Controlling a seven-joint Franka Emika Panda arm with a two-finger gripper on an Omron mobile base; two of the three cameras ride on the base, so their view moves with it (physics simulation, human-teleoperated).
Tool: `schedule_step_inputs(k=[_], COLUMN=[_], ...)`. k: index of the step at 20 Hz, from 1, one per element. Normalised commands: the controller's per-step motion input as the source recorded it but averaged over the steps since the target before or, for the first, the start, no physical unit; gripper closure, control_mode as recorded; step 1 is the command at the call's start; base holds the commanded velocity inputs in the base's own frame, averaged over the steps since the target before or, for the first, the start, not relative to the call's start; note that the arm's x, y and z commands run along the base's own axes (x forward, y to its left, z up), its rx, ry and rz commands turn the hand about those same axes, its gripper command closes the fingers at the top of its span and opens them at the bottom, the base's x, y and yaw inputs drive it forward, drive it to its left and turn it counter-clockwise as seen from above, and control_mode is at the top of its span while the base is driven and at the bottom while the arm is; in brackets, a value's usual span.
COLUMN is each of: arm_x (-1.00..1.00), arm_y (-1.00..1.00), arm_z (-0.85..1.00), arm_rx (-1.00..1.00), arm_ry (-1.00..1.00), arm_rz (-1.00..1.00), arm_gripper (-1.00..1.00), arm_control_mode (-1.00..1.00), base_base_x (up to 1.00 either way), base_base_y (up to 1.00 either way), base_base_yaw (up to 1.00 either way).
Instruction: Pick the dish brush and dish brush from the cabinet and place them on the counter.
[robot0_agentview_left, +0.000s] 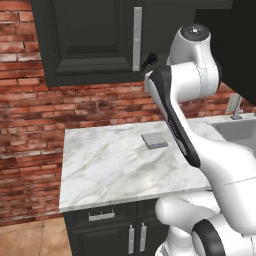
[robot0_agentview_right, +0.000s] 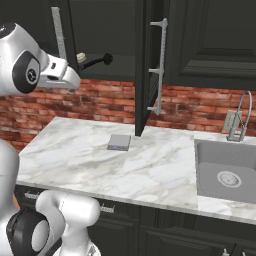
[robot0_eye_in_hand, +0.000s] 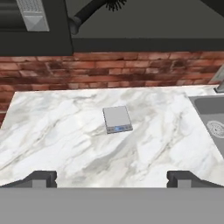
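A brush lies lengthwise along the open cabinet's (robot0_agentview_right: 145, 65) shelf edge.

A flat grey digital scale lies on the marble counter (robot0_eye_in_hand: 57, 131), a black brush (robot0_eye_in_hand: 94, 9) on the cabinet shelf (robot0_eye_in_hand: 144, 43).

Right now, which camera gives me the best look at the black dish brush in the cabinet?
The right base view: the black dish brush lies on the cabinet shelf, handle and bristle head both clear. The hand view cuts its head off at the top edge. In the left base view it is a small dark shape beside the arm.
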Motion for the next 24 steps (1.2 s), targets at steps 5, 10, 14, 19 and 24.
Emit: schedule_step_inputs(k=[5, 10, 14, 19, 24], arm_x=[0.1, 0.08, 0.08, 0.11, 0.12], arm_y=[0.14, 0.12, 0.15, 0.14, 0.11], arm_z=[0.1, 0.11, 0.07, 0.11, 0.1], arm_rx=[0.01, 0.0, 0.0, 0.0, 0.0], arm_ry=[-0.01, -0.02, -0.02, -0.03, -0.03], arm_rz=[-0.02, -0.02, -0.02, -0.02, -0.02], arm_gripper=[-1.0, -1.0, -1.0, -1.0, -1.0], arm_control_mode=[-1.0, -1.0, -1.0, -1.0, -1.0], base_base_x=[0.0, 0.0, 0.0, 0.0, 0.0], base_base_y=[0.0, 0.0, 0.0, 0.0, 0.0], base_base_yaw=[0.0, 0.0, 0.0, 0.0, 0.0])
